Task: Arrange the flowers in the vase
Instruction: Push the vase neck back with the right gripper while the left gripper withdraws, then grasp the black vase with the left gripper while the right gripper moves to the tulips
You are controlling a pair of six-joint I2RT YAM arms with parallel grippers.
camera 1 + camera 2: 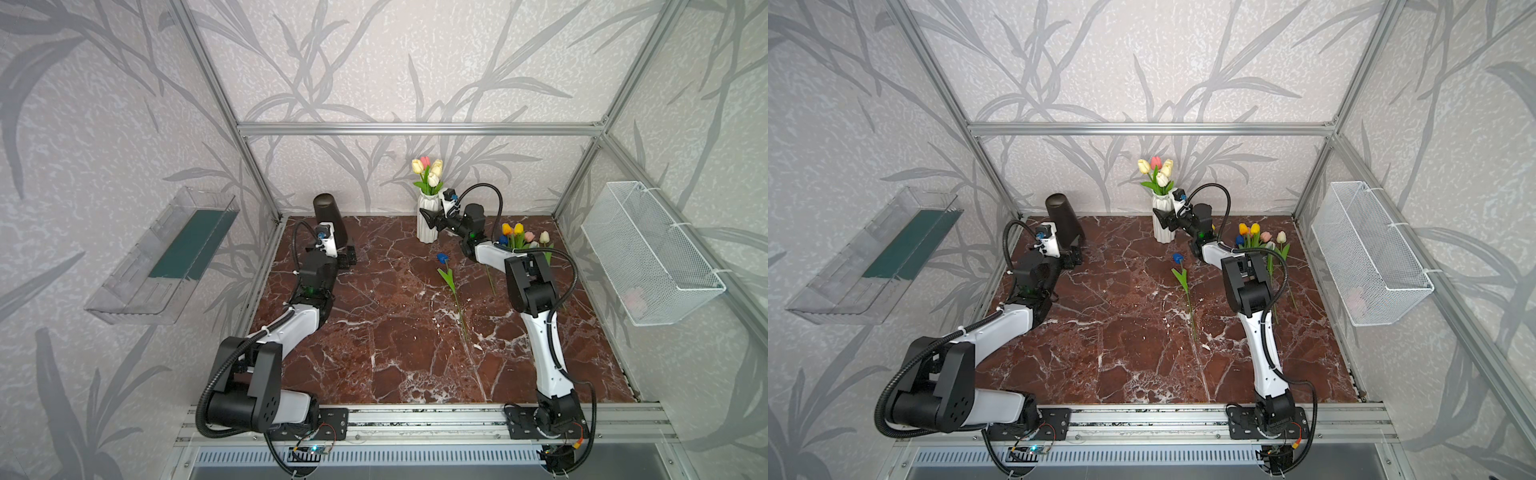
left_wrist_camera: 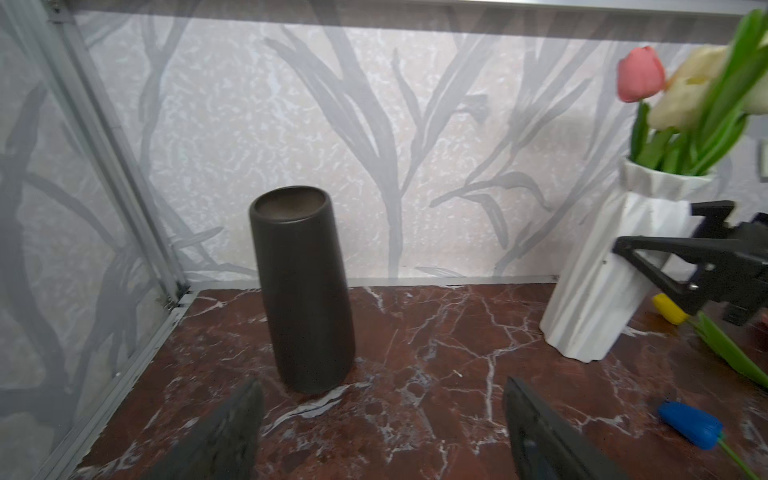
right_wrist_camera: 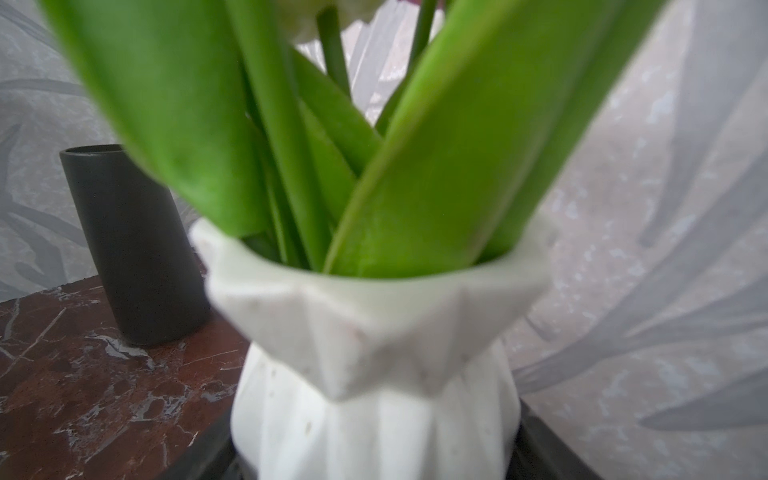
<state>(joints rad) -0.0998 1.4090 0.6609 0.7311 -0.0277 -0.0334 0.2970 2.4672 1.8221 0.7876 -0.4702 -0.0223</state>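
Red-brown marble table (image 1: 374,332) inside a metal-framed cell with leaf-pattern walls. A white wire basket (image 1: 652,253) hangs on the right wall and a clear plastic shelf (image 1: 166,257) on the left wall. A black vase (image 1: 330,220) stands upright in the back-left corner with nothing showing above its rim. A white vase (image 1: 424,237), ribbed, stands upright at back centre near the wall. The flowers sit in three lots. The vase bunch (image 1: 430,172) is in the white vase, with cream, white and pink heads up and leaves fanning over the rim. The loose bunch (image 1: 523,237) lies on the table at the back right, partly hidden by the right arm, with orange, yellow, blue, pink and white heads. A single blue tulip (image 1: 441,258) lies alone mid-table, head toward the back and stem running toward the front. The right tool (image 2: 660,226) straddles the white vase below its neck, its fingers (image 3: 540,453) pressed against both sides, clamped on it. The left tool (image 2: 382,384) is well above the table just in front of the black vase, its fingers spread wide, holding nothing.
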